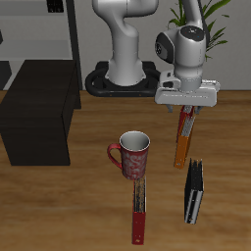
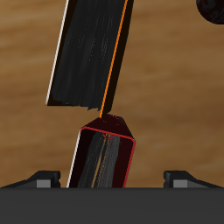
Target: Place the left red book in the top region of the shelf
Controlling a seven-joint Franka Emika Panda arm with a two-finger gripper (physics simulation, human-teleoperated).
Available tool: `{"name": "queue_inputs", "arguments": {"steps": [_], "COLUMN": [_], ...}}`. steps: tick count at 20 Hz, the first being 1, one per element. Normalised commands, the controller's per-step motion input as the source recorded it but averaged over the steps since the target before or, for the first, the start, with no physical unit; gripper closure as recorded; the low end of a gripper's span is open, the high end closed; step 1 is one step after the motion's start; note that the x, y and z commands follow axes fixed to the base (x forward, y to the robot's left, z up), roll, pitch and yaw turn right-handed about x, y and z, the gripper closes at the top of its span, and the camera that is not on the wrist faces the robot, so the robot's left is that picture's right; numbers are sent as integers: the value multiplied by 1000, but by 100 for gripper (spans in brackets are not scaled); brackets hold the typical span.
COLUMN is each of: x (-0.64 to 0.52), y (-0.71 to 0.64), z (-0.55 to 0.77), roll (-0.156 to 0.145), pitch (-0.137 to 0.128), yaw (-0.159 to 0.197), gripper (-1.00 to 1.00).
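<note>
The left red book (image 1: 184,127) sits right under my gripper (image 1: 184,116), just behind an orange book (image 1: 181,150). In the wrist view the red book (image 2: 103,157) is a dark block with red edges between my fingers (image 2: 39,180). My gripper (image 2: 109,179) is open, with a gap between each jaw and the book. The orange book (image 2: 92,57) shows as a dark cover with an orange edge, almost touching the red book's end. The shelf (image 1: 39,108) is a low black cabinet with a flat top, far across the table from the gripper.
A red patterned mug (image 1: 132,154) stands mid-table. Another slim red book (image 1: 139,211) with a brownish strip lies in front of it. A black book (image 1: 194,191) lies near the front edge. A thin grey rack (image 1: 69,34) stands behind the shelf.
</note>
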Motion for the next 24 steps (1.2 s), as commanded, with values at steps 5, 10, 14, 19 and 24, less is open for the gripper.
{"name": "queue_inputs", "arguments": {"steps": [5, 10, 14, 19, 24], "x": [46, 25, -33, -55, -117], "y": [-60, -75, -125, -325, -378], "z": [-91, -54, 70, 231, 374], "roll": [1, -14, -53, -128, -116], "pitch": [13, 20, 8, 12, -56], "yaw": [-4, -11, 25, 37, 24], "gripper": [100, 100, 100, 100, 100]}}
